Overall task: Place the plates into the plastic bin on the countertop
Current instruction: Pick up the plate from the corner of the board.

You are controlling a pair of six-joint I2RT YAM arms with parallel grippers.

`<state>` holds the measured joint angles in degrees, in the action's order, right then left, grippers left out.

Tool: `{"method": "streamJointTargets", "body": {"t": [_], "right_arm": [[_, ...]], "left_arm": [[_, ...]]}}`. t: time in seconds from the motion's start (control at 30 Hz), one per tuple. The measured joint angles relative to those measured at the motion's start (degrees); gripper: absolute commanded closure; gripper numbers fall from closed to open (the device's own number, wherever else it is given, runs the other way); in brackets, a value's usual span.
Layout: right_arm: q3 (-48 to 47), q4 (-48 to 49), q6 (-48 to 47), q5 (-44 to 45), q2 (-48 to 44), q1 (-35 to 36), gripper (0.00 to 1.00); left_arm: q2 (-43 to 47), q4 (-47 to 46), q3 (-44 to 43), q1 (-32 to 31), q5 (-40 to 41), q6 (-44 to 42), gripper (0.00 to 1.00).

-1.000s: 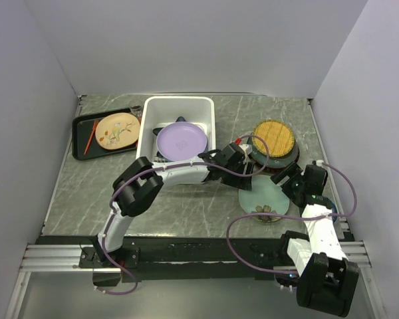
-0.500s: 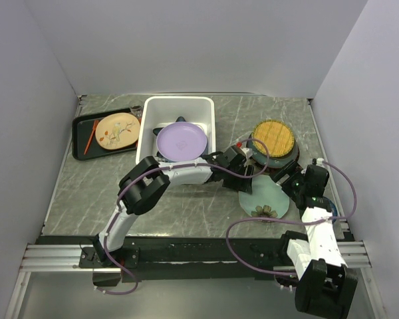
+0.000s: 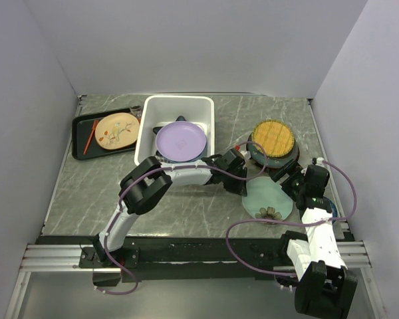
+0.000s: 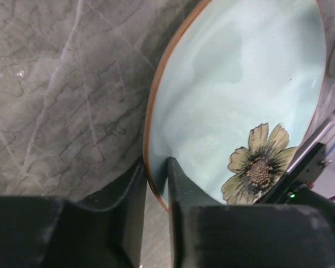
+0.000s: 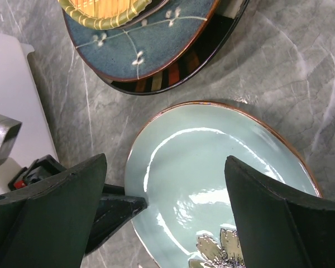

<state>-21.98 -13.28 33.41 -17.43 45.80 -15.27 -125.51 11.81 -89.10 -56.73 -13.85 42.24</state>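
A pale green plate [image 3: 267, 198] with a flower painted on it lies on the countertop [image 3: 186, 206] right of centre. My left gripper [image 3: 244, 184] is shut on its left rim; in the left wrist view the rim sits pinched between the two fingers of the gripper [image 4: 155, 187], with the pale green plate [image 4: 240, 84] spreading beyond. My right gripper [image 5: 167, 215] hangs open over the same plate [image 5: 212, 162], touching nothing. The white plastic bin [image 3: 149, 109] holds a lavender plate [image 3: 181, 141] lying on a blue star-shaped one [image 3: 180, 121].
A stack of plates stands at the back right: a yellow woven plate [image 3: 274, 136] on a dark teal plate [image 5: 151, 44] on a dark striped one [image 5: 184, 70]. A black tray [image 3: 80, 133] at the back left carries a tan plate [image 3: 117, 129] and red chopsticks [image 3: 89, 136].
My left gripper has slid down onto the pale green plate's rim and closed on it. The plate has shifted slightly right. The right gripper stays open.
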Motion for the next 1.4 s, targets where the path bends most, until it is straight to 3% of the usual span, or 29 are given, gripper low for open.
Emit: {"method": "streamJointTargets", "body": {"t": [0.2,0.63,1.4], "right_arm": [[0.0,0.0,0.0,-0.1,0.0,0.0,0.07],[0.0,0.1,0.0,-0.3,0.0,0.0,0.07],[0.7,0.2,-0.1,-0.8,-0.8,0.0,0.07]], "left_arm": [[-0.1,-2.8,0.4,0.5,-0.9,2.8,0.99],[0.1,-2.0,-0.2,0.8,-0.9,3.7,0.99],[5.3,7.0,-1.9,1.4,4.0,0.2,0.99]]}}
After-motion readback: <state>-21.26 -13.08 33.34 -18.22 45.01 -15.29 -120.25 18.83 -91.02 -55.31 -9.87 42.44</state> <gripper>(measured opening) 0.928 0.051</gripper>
